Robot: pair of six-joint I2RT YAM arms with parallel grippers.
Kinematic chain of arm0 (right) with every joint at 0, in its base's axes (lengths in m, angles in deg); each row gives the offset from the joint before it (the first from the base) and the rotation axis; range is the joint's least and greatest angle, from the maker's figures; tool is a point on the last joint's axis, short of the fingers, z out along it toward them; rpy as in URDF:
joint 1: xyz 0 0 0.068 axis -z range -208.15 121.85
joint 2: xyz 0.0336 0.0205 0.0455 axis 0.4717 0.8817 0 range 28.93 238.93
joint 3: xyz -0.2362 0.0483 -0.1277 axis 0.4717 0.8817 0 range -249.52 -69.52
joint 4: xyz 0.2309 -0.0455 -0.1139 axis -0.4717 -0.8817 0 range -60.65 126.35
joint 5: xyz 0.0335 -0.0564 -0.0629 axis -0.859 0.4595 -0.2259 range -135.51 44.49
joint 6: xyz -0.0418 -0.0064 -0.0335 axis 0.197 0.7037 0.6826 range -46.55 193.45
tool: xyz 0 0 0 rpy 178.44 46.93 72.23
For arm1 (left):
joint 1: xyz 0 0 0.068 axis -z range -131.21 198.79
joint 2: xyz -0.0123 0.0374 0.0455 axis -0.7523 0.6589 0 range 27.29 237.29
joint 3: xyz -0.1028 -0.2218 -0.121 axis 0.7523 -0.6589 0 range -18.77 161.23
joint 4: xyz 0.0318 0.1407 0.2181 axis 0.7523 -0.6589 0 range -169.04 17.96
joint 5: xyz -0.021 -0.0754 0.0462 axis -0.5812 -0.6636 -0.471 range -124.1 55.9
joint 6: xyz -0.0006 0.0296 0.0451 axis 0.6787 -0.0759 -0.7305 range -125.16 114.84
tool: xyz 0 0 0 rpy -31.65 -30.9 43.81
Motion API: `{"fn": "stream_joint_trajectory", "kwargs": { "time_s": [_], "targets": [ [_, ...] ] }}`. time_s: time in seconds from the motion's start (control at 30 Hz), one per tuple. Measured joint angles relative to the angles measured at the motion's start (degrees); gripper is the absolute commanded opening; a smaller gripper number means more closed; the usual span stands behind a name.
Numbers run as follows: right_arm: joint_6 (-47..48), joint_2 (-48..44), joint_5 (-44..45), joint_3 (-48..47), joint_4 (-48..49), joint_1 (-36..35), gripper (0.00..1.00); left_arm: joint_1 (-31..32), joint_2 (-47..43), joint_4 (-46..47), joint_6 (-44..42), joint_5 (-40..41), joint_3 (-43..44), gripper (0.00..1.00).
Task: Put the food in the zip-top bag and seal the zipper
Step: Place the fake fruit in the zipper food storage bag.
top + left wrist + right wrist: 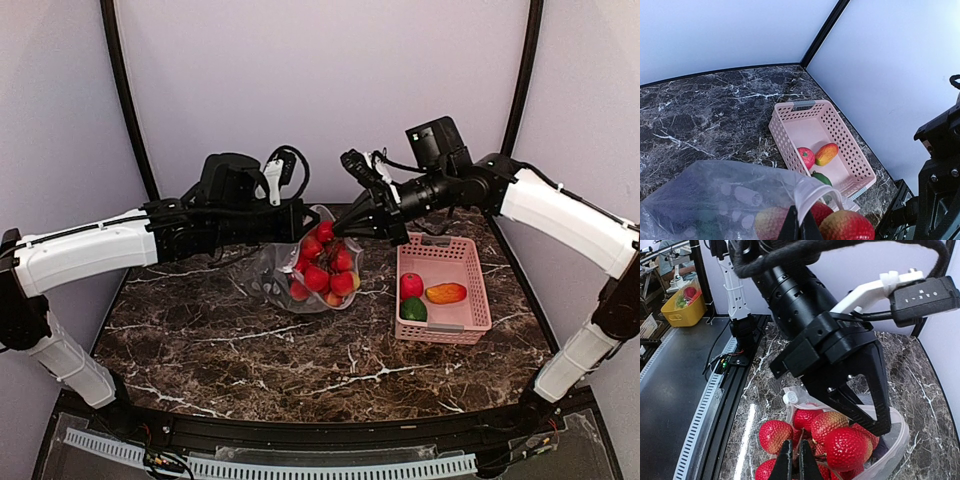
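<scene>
1. You have the clear crinkly plastic bag (265, 272) just left of the pink slotted plastic basket (437, 250), mouth raised, whitish zipper strip (815, 187) unsealed.
2. Red bumpy toy berries (322, 270) fill it.
3. Inside the basket lie a red toy fruit (411, 285), an orange piece (446, 293) and a green piece (414, 310).

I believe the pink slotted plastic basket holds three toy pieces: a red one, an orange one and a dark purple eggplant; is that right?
Not quite. The third piece in the pink slotted plastic basket is a green piece, not a dark purple eggplant. The red piece and the orange piece lie there as you say. The top external view shows it.
</scene>
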Motion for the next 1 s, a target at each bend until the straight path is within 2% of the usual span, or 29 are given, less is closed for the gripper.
{"fn": "stream_joint_trajectory", "kwargs": {
  "time_s": [0.33,0.67,1.0],
  "targets": [
    [6.60,-0.04,-1.05,-1.70,-5.20,-0.98,0.00,0.00,0.61,0.33,0.39,0.15,-0.31,0.01],
    [7.13,-0.35,4.07,-2.01,-5.18,-1.09,0.00,0.00,0.74,0.61,0.22,-0.61,-0.31,0.01],
    [8.22,-0.35,-0.42,-5.38,-8.09,-1.18,0.00,-0.02,0.76,0.72,-0.09,-1.11,-0.33,0.01]
  ]
}}
